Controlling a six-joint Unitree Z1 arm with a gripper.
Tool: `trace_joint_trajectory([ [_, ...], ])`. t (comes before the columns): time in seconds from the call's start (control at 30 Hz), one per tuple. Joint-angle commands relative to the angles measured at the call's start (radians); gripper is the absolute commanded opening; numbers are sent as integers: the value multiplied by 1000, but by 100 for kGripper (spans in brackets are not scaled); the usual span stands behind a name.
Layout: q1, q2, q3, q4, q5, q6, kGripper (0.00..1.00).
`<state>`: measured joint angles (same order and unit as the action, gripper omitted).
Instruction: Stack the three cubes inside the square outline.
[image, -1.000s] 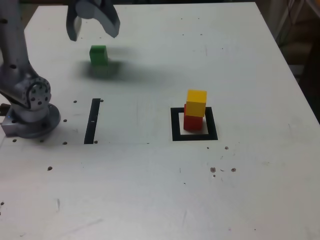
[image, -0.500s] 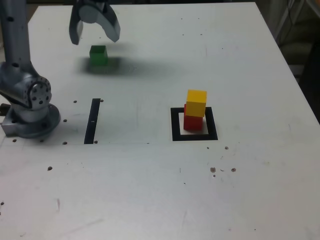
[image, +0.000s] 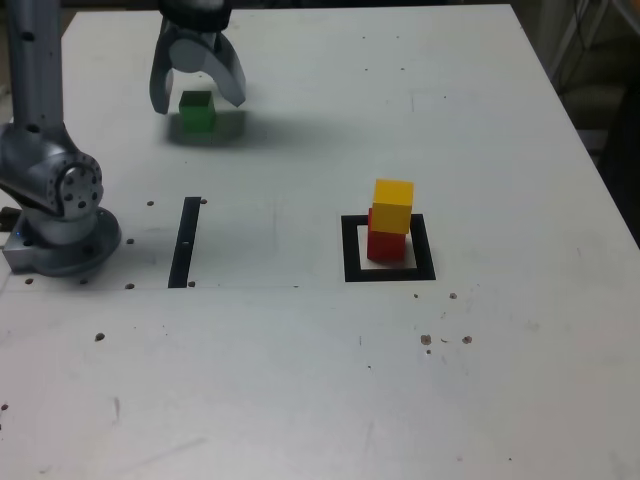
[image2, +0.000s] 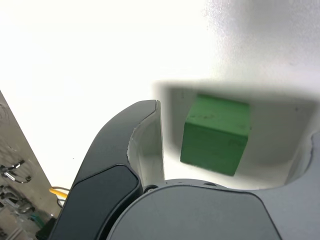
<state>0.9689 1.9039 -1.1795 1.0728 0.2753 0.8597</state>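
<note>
End effector (image: 197, 93): spread wide, straddling green cube (image: 196, 110), upper left of exterior view.
Yellow cube (image: 392, 205): atop red cube (image: 385, 243) in square outline (image: 351, 250).

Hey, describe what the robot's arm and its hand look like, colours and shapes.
The arm is silver-grey metal with a round joint housing studded with small bolts, standing on a circular base on the white table. The hand has two broad, curved fingers like a claw. In the wrist view they are dark grey outside with a pale inner lining.
</note>
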Motion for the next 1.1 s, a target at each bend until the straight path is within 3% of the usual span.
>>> trace_joint_trajectory([
  [0.0,2,12,5,-8,5,-9,91],
  [0.1,2,23,9,-21,13,-25,86],
  [0.33,2,37,8,-39,24,-45,53],
  [0.43,2,37,7,-42,25,-45,43],
  [0.7,2,34,7,-39,24,-44,33],
  [1.07,2,27,4,-36,16,-40,33],
])
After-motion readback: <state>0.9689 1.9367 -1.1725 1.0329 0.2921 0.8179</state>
